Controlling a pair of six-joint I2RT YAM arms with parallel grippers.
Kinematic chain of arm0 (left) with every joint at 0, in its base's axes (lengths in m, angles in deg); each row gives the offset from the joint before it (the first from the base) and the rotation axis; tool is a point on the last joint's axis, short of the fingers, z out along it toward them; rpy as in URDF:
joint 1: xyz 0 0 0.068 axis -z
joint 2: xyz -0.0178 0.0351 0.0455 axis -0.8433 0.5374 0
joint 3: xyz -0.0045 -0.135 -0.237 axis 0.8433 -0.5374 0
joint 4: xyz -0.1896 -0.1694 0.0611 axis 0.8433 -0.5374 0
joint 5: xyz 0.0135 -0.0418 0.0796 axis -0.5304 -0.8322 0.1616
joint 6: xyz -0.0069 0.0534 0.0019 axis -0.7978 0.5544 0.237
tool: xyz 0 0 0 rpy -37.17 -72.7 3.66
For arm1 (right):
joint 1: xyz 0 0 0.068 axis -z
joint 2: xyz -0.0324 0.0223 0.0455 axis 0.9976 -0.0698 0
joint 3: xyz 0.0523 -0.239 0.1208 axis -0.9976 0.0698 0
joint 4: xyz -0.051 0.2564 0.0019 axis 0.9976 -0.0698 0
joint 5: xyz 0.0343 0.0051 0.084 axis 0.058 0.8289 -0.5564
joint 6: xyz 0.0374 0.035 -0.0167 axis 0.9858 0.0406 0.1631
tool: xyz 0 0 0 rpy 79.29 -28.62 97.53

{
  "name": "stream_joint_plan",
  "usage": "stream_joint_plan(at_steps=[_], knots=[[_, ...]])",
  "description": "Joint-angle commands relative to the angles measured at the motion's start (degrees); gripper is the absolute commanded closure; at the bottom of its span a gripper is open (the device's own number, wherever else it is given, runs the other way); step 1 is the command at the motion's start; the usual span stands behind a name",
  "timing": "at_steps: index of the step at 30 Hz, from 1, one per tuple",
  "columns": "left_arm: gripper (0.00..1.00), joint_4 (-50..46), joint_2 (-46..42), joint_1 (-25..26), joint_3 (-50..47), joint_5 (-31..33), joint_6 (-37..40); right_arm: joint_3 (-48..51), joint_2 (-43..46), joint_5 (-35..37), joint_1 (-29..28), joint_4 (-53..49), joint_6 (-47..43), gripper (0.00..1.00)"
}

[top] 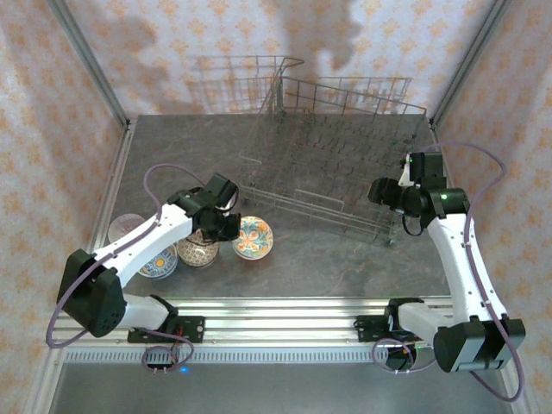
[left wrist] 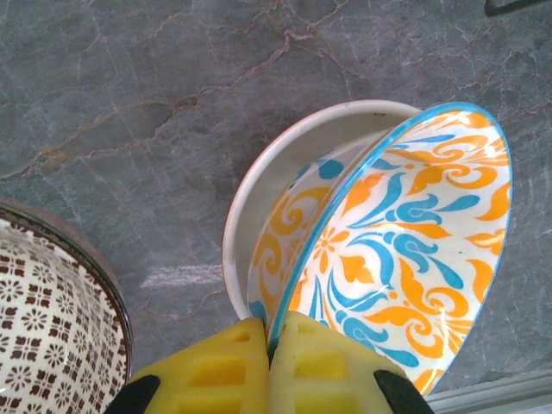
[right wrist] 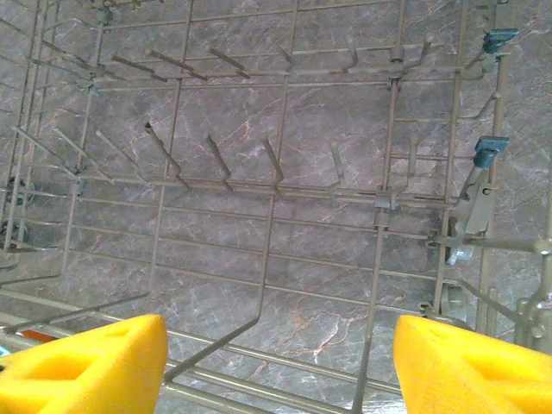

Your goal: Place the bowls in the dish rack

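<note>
While both arms reach out over it, table (top: 328, 267): grey veined stone, carrying the rack and every bowl.
dish rack (top: 336, 164): grey wire basket on the middle-to-far part of the table, set at an angle, with rows of upright tines across its floor.
left arm (top: 138, 246): runs from the near-left base toward the middle, passing over the bowls on the left.
right arm (top: 461, 259): rises from the near-right base and bends toward the rack's right end.
orange-and-blue bowl (left wrist: 405, 250): just near of the rack's near-left corner, outside it; tipped up steeply, its lower side partly inside the cream-rimmed bowl.
cream-rimmed bowl (left wrist: 259, 207): upright on the table under the tipped one, plain inside.
brown-patterned bowl (left wrist: 43, 319): on the table just left of that pair, partly under the left arm.
blue-and-yellow bowl (top: 159, 260): further left, near the table's near edge.
pale bowl (top: 125, 226): leftmost, just beyond the blue-and-yellow bowl.
left gripper (left wrist: 272, 332): clenched on the rim of the orange-and-blue bowl, yellow pads pressed on either side.
right gripper (right wrist: 280, 362): released, pads wide apart, grasping nothing; it hangs over the rack's floor at its right end.
</note>
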Motion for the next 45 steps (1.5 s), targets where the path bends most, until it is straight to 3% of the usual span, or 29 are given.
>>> stream_joint_plan(at_steps=[1,23,28,45], knots=[[1.00,1.9,-2.6,0.5,-0.7,-1.1,-1.9,0.1,1.4,-1.3,-0.4,1.1,-0.4,0.31],[1.00,7.7,-7.6,0.5,0.0,-4.6,-4.7,-2.7,2.5,-12.1,-4.9,2.1,-0.6,0.34],[1.00,7.6,-9.0,0.5,1.0,-4.9,-5.3,-5.7,0.3,-16.0,-10.6,1.2,-1.5,0.34],[1.00,6.9,-11.6,1.0,7.5,-4.9,-6.4,-14.3,-8.7,-17.9,-27.2,-0.4,-0.4,0.38]])
